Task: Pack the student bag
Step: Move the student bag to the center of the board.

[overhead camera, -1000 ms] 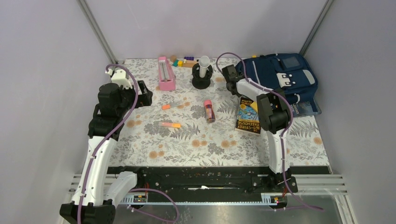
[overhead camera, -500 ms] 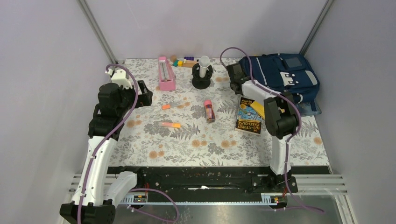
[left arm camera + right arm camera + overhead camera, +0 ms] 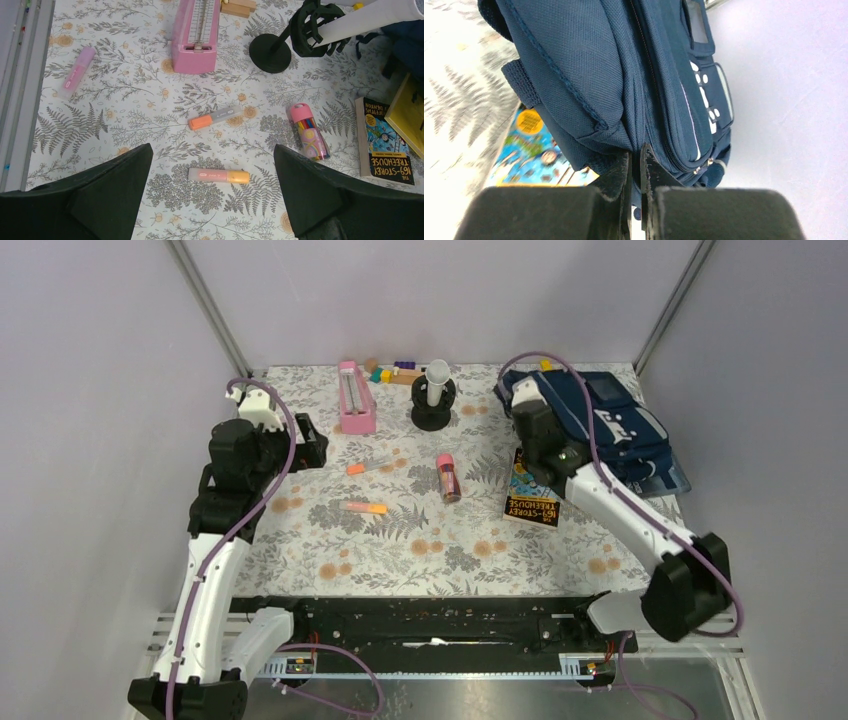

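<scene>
The student bag (image 3: 589, 75) is being pinched at its near edge by the right pincer (image 3: 638, 159). Its 2 fingers are being pressed shut on a fold of the blue cloth. The bag is reaching away from this pincer, and a book (image 3: 526, 150) is showing just to its left. The step looks like the bag being pulled open or turned. Next, the cloth likely needs lifting gently so the opening can be found. The left pincer (image 3: 212, 152) is being held wide open with nothing in it, above a pen (image 3: 218, 175) on the desk (image 3: 125, 100).

The left hand (image 3: 212, 150) gapes wide on its folded arm; the right hand (image 3: 636, 157), arm outstretched, pinches the student bag (image 3: 589, 75).
</scene>
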Available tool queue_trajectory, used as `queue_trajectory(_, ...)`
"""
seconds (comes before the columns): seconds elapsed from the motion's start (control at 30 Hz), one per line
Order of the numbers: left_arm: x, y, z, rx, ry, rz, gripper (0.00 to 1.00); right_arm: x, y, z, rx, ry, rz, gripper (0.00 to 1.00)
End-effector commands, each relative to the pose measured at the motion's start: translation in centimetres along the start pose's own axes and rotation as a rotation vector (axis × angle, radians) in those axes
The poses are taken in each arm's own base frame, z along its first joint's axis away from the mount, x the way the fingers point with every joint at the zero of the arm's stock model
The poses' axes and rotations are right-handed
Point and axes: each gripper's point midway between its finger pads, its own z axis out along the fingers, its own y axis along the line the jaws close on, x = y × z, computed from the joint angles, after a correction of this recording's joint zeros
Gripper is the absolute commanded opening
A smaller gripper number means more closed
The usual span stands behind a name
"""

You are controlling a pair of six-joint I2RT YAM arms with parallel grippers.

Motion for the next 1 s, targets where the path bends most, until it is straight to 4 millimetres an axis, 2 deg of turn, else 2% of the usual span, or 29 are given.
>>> queue_trajectory(0.0, -1.2, -1.0, -0.3, 0.051, -0.059, 0.011, 0.99, 0.1, 1.0, -4.8, -0.053, -0.075, 0.169, 0.00)
queue_trajectory(0.17, -1.0, -1.4, 0.0, 0.077, -0.048, 0.004, 0.99, 1.8, 4.6, -8.1, -0.174, -0.098, 0.202, 0.00)
queue_trajectory(0.3, -0.7, -1.9, 0.2, 0.095, -0.037, 0.007, 0.99, 3.3, 7.6, -9.4, -0.288, -0.072, 0.269, 0.00)
queue_trajectory(0.33, -0.5, -2.0, 0.3, 0.097, -0.033, 0.008, 0.99, 3.7, 8.1, -9.5, -0.311, -0.061, 0.287, 0.20)
queue_trajectory(0.37, -0.5, -2.1, 0.4, 0.103, -0.031, 0.011, 0.99, 4.1, 8.5, -9.6, -0.325, -0.051, 0.303, 0.51)
queue_trajectory(0.4, -0.4, -2.3, 0.4, 0.108, -0.028, 0.014, 0.99, 4.4, 8.6, -9.7, -0.333, -0.046, 0.319, 0.76)
queue_trajectory(0.43, -0.3, -2.4, 0.5, 0.111, -0.025, 0.018, 0.99, 4.8, 8.4, -9.9, -0.328, -0.044, 0.344, 0.86)
queue_trajectory(0.5, -0.1, -2.6, 0.6, 0.117, -0.018, 0.022, 0.99, 5.7, 7.9, -10.1, -0.310, -0.028, 0.384, 0.95)
queue_trajectory(0.63, 0.1, -2.9, 0.7, 0.128, -0.012, 0.026, 0.99, 8.7, 6.9, -10.2, -0.262, 0.062, 0.506, 0.99)
queue_trajectory(0.87, 0.0, -3.2, 0.6, 0.143, -0.017, 0.033, 0.99, 16.4, 7.6, -8.5, -0.214, 0.284, 0.721, 0.96)
queue_trajectory(0.97, 0.1, -3.3, 0.6, 0.146, -0.014, 0.035, 0.99, 18.0, 8.0, -8.2, -0.215, 0.315, 0.825, 0.95)
